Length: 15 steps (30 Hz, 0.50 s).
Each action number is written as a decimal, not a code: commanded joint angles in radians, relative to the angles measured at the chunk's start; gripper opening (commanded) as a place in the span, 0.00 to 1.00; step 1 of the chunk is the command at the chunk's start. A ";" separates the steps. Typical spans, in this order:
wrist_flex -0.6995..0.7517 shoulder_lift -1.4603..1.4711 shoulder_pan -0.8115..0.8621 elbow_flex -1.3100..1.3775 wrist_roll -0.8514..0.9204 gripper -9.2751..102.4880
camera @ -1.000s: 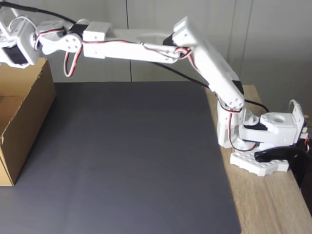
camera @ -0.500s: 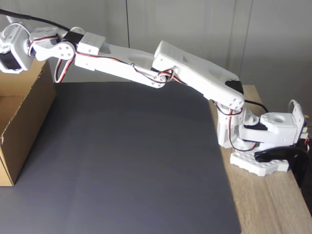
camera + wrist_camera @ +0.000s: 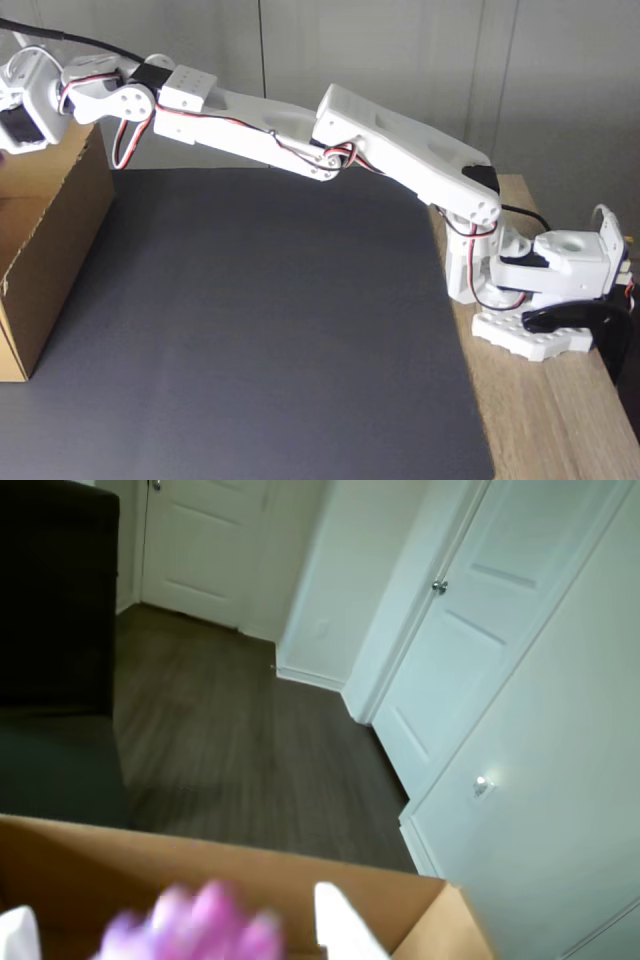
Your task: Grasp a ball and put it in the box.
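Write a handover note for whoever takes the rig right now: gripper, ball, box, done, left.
Gripper: in the wrist view its two white fingers flank the ball. The image is blurred, so it is unclear whether they grip it or have let go.
Ball: pink-purple, between the fingers, with the box's cardboard wall right behind it.
Box: brown cardboard, at the left edge of the dark mat in the fixed view; the arm is stretched out over it.
Done: ball carried to the box.
Left: confirm the release into the box, then pull the arm back.
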State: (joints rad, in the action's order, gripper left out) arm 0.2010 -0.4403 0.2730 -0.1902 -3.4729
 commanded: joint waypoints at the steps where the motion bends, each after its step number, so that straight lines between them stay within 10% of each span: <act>1: 0.002 -0.020 0.006 0.049 -0.006 0.40; 15: 0.219 -0.097 0.015 0.049 -0.009 0.25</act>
State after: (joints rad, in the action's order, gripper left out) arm 0.3390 -0.4418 0.2823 -0.1902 -3.4760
